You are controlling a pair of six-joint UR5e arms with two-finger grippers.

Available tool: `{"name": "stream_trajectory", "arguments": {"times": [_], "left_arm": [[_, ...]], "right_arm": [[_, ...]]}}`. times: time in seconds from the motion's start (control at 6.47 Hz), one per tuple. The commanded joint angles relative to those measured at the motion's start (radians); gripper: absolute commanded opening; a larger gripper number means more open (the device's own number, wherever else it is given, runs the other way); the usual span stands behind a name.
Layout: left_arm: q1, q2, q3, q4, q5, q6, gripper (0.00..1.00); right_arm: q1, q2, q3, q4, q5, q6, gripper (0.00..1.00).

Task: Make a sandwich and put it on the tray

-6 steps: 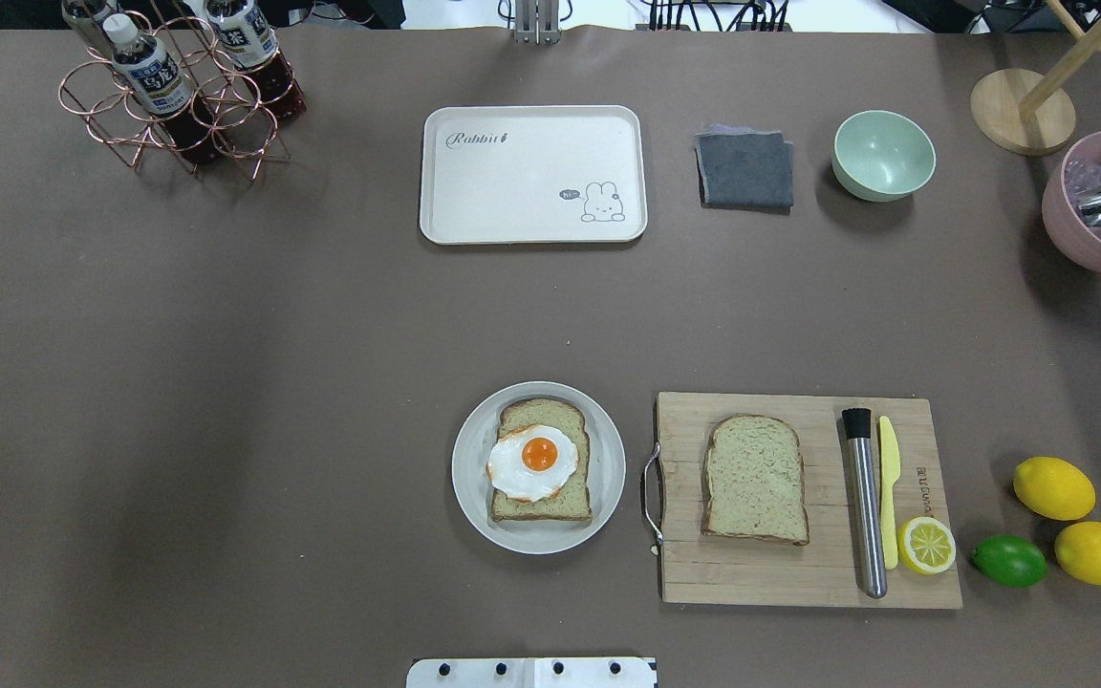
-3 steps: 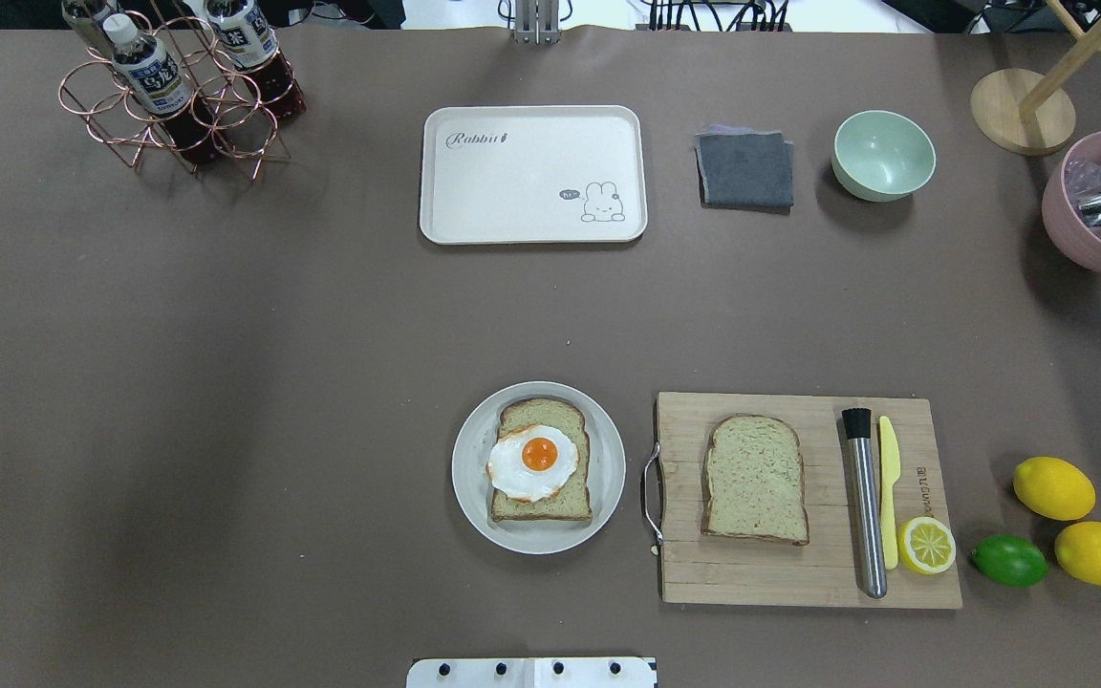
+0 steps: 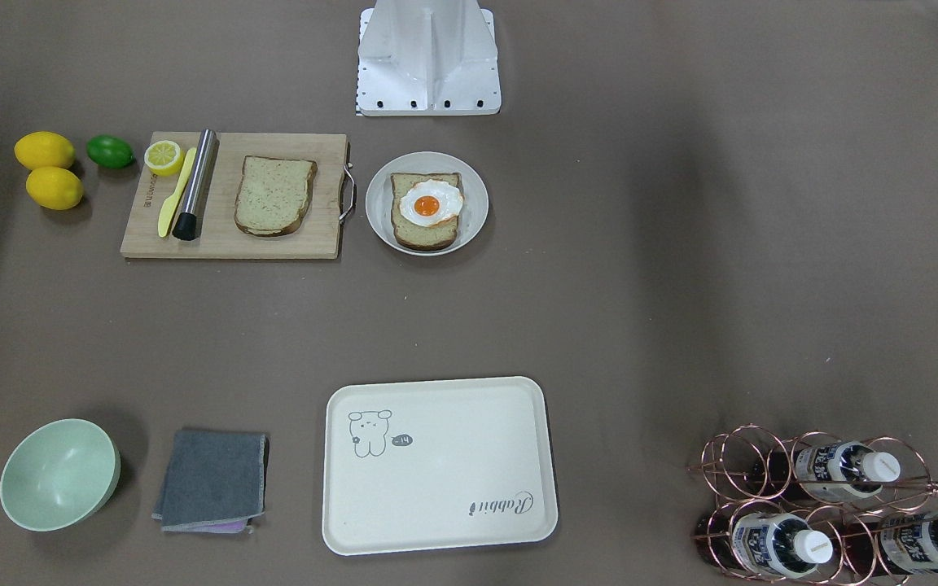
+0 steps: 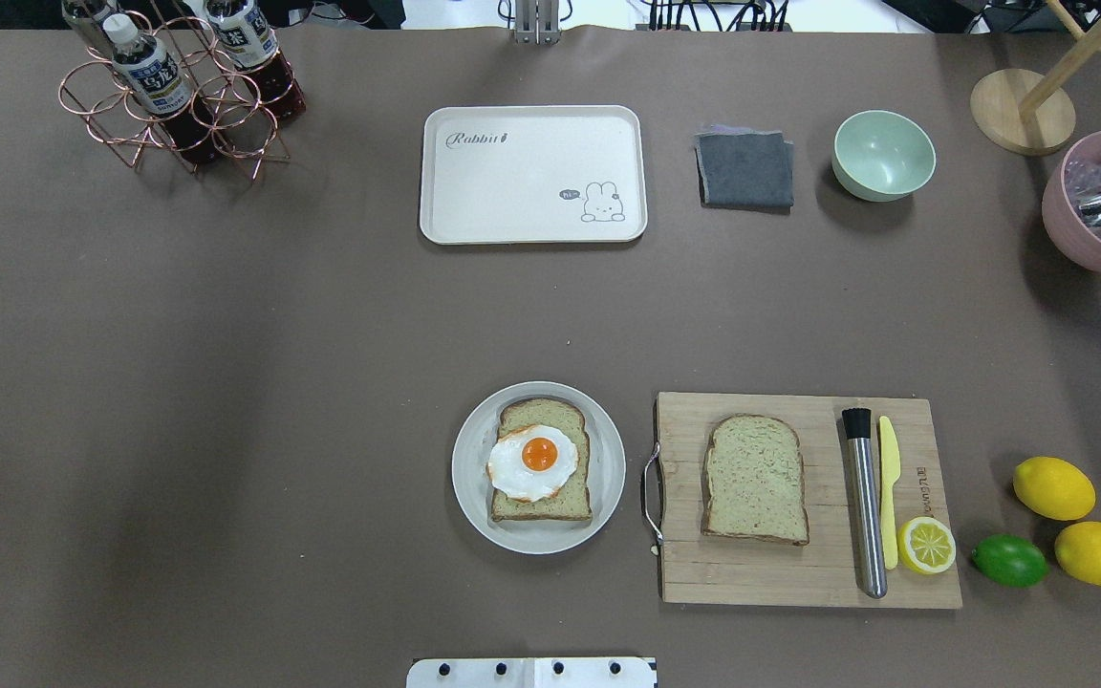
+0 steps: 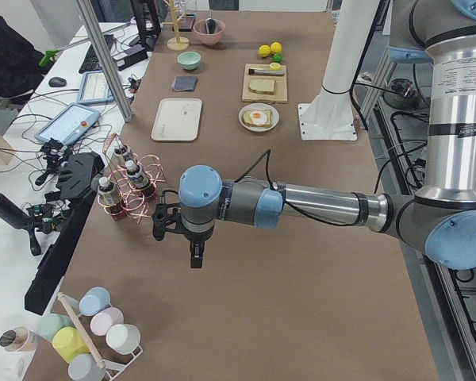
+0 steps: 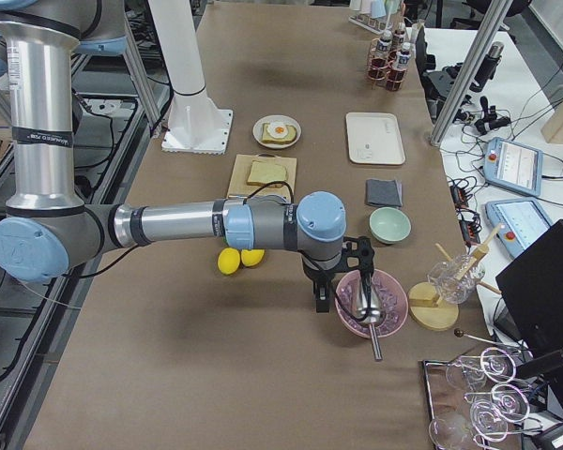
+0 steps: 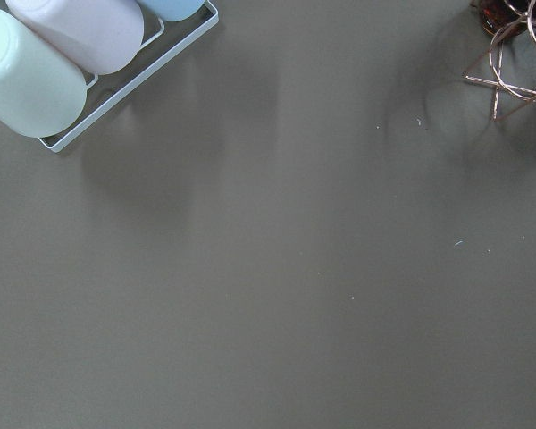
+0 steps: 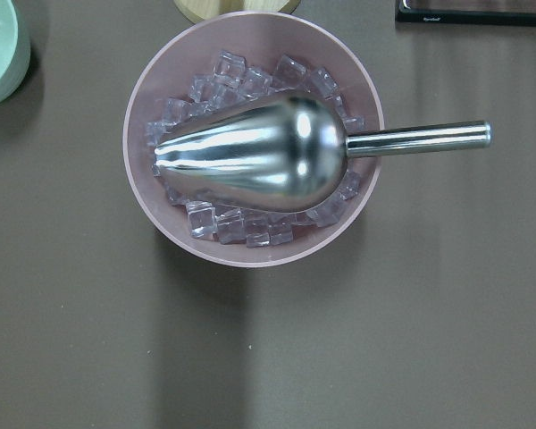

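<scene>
One toast slice (image 4: 565, 502) lies on a round white plate (image 4: 467, 470) with a fried egg (image 4: 531, 462) on top. A second toast slice (image 4: 754, 478) lies bare on the wooden cutting board (image 4: 751, 573). The cream tray (image 4: 531, 172) stands empty at the far middle of the table. My left gripper (image 5: 196, 255) shows only in the exterior left view, hanging over bare table near the bottle rack. My right gripper (image 6: 317, 302) shows only in the exterior right view, beside the pink ice bowl. I cannot tell whether either is open or shut.
The board also holds a steel muddler (image 4: 864, 502), a yellow knife (image 4: 887, 478) and a half lemon (image 4: 927, 546). Two lemons (image 4: 1053, 487) and a lime (image 4: 1009, 560) lie to its right. A grey cloth (image 4: 745, 169), a green bowl (image 4: 883, 155), a pink ice bowl with scoop (image 8: 250, 147) and a bottle rack (image 4: 178, 91) stand around.
</scene>
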Motion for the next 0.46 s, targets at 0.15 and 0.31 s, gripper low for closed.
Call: {"name": "stream_trajectory", "arguments": {"times": [0.15,0.31], "left_arm": [[0.000,0.002,-0.009,0.002,0.000,0.000,0.98],[0.000,0.001,-0.009,0.002,0.000,0.000,0.98]], "right_arm": [[0.000,0.002,-0.001,0.000,0.000,0.003,1.00],[0.000,-0.003,-0.003,0.000,0.000,0.003,1.00]]}}
